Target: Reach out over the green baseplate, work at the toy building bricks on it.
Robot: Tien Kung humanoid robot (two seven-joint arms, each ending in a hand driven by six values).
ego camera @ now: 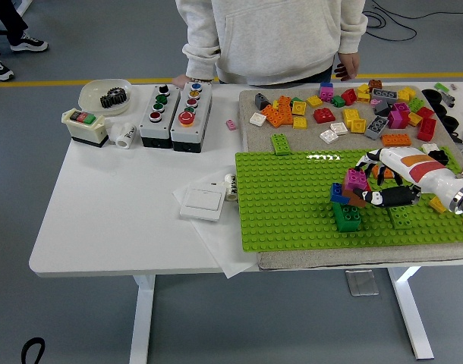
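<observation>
The green baseplate (292, 197) lies on a grey mat at the table's right. My right hand (368, 182) reaches in from the right edge, low over the plate's right part. Its fingers (391, 198) are curled around a small stack of bricks (354, 180): magenta on top, blue at the lower left, red behind. Just in front of the stack stands a dark green brick (347, 217) on the plate. A flat light green brick (402, 218) sits on the plate under my wrist. Another light green brick (281, 143) lies at the plate's far edge.
Several loose bricks (345, 110) are scattered on the mat behind the plate. A white switch (202, 202) lies left of the plate, with button boxes (175, 115) and a bowl with a gear (105, 95) at the far left. A person stands at the far side, one hand (344, 71) on the table edge.
</observation>
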